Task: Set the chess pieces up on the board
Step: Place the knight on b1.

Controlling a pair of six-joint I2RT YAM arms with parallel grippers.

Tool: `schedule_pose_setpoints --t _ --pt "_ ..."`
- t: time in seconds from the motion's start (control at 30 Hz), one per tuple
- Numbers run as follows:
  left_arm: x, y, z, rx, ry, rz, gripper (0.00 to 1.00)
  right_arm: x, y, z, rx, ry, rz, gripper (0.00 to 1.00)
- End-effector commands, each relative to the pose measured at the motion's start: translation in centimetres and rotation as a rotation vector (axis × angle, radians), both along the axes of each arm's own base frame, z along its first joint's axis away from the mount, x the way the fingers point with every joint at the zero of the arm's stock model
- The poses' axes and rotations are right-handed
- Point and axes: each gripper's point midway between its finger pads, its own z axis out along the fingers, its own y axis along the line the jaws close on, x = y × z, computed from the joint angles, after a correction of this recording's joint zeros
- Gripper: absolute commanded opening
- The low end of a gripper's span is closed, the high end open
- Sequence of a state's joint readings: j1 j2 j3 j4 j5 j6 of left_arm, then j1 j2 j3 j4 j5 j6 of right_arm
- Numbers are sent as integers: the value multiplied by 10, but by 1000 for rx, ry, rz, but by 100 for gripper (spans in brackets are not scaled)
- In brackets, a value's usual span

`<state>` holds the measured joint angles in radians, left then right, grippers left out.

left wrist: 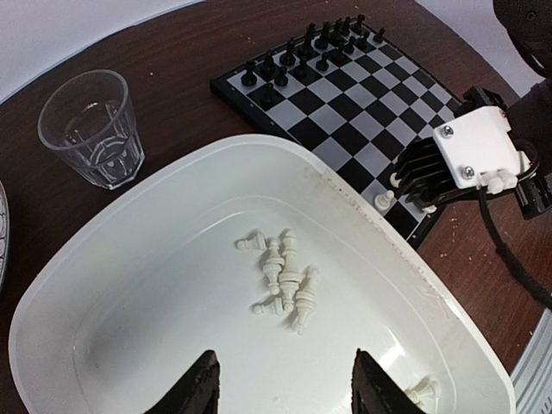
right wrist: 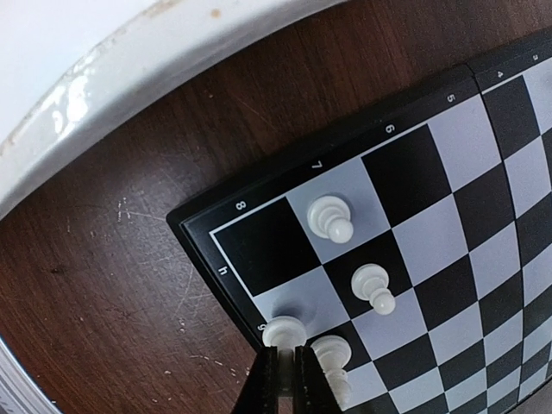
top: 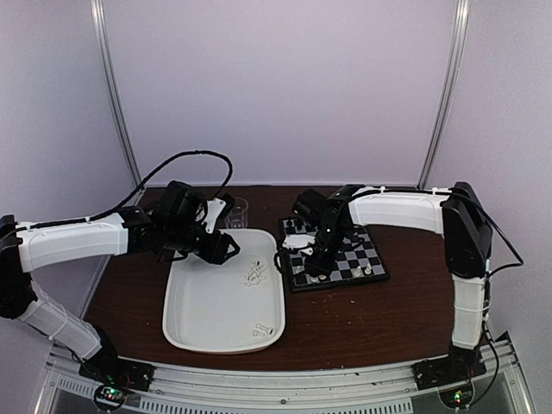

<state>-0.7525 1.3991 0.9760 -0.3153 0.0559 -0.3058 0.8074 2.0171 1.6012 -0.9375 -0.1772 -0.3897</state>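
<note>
Chess pieces (left wrist: 283,274) lie toppled in a loose white heap toward the right of the white tray (left wrist: 129,224), with a couple of pieces apart from them near the tray's near right corner. The tray sits on the brown table (top: 129,293), just left of the board (left wrist: 362,112). The left gripper (left wrist: 289,388) hangs over the tray's far left part, its dark fingers (left wrist: 203,384) spread partway with nothing between them. The right gripper (right wrist: 289,379) reaches down at the board's near left corner, fingers pressed together and pinching a tall white piece (right wrist: 285,329) that stands on a pale square by the rim. Two white pawns and another tall white piece stand upright on squares close by, the nearest one (right wrist: 332,349) just beside the fingertips. Black chessmen (left wrist: 310,52) stand in two rows along the board's far side. A clear glass (left wrist: 90,129) stands upright beyond the tray's far edge, near it but not touching.
</note>
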Motion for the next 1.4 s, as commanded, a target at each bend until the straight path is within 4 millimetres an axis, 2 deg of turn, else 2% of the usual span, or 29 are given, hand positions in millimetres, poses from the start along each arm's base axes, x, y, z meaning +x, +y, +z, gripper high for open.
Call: schedule_pose_setpoints --t 0.0,0.8,0.93,1.17,1.37 --pt "4 -1 1 -19 -9 7 53 5 2 -5 -19 -22 -3 0" --pt "0 -4 -7 -38 14 -3 53 14 6 -9 -24 -37 -15 0" --pt "0 -3 -7 -38 14 -4 53 14 5 -9 -27 -38 -17 4" --pt "-1 -4 -8 -39 15 -7 52 15 4 8 -14 -68 -25 13" --pt "-1 -4 -11 -35 22 -9 52 21 3 39 18 -120 -38 23"
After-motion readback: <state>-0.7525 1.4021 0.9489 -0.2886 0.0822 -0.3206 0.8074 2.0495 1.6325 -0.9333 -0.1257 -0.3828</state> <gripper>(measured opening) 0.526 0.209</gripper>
